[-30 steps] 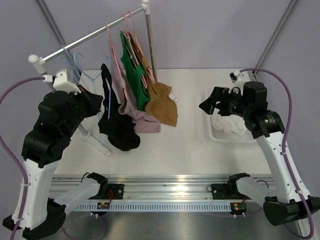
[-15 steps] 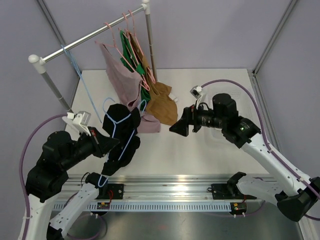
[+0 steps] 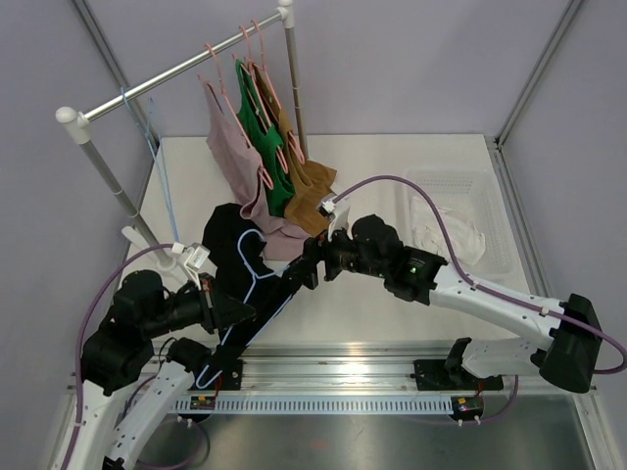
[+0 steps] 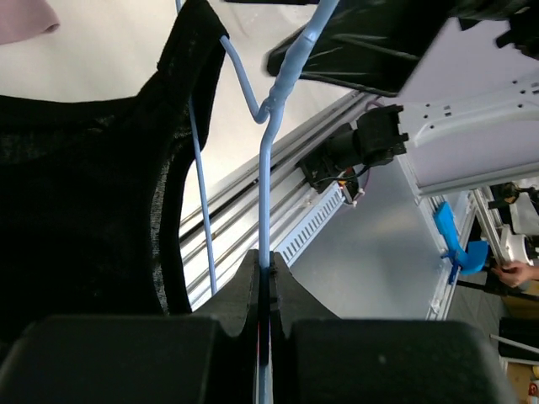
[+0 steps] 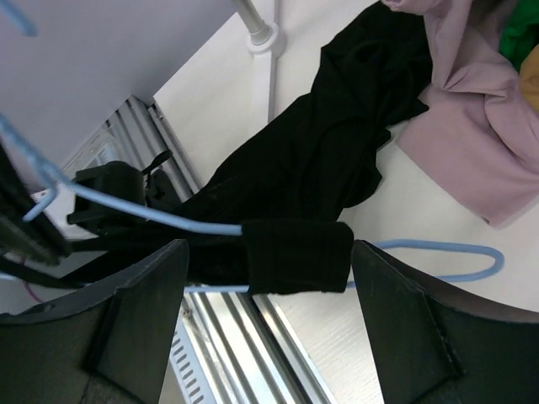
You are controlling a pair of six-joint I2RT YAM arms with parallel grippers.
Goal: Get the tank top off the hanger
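Note:
The black tank top (image 3: pixel 238 257) hangs on a blue hanger (image 3: pixel 257 270), off the rack, and lies stretched from the table's left middle toward the front rail. My left gripper (image 3: pixel 231 311) is shut on the hanger's wire; the left wrist view shows the jaws pinching the blue wire (image 4: pixel 265 210), with the black top (image 4: pixel 84 210) to the left. My right gripper (image 3: pixel 305 274) is open at the top's right side. In the right wrist view a black strap (image 5: pixel 296 257) wrapped over the blue hanger (image 5: pixel 152 219) lies between the spread fingers (image 5: pixel 143 320) without touching them.
A clothes rack (image 3: pixel 167 73) at the back left carries pink (image 3: pixel 240 157), green (image 3: pixel 266 147) and brown (image 3: pixel 309 191) tops on hangers. A clear bin (image 3: pixel 495 220) with white cloth stands at the right. A metal rail (image 3: pixel 343 377) runs along the front edge.
My left arm has pulled the hanger with the black top off the rack and down toward the front edge. My right arm has swung left from the bin to the top's strap.

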